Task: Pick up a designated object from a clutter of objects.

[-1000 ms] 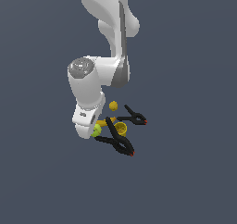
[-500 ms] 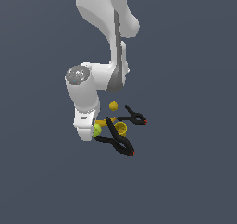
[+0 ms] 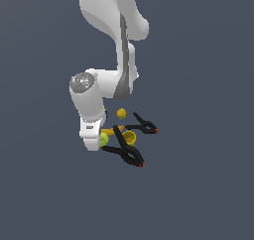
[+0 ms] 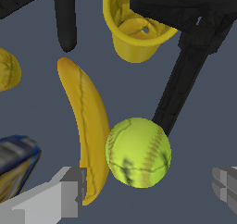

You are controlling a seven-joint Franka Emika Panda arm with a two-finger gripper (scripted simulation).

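Closest, grey fingers (image 4: pixel 69 190) spread wide, pinching nothing. Lime-green seamed ball (image 4: pixel 138 152) lies between them, nearer one fingertip; round, no long axis. Just beside ball: curved yellow banana (image 4: pixel 85 121), possibly touching it; black clamp handle (image 4: pixel 178 89) touching ball. Beyond ball: yellow plastic cup (image 4: pixel 132 31), upright, empty.

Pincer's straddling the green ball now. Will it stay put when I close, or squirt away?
The green ball is round, so it will probably roll if one finger touches first. It sits against the banana and a black clamp, which may check it. Its seamed, matte surface suggests decent grip.
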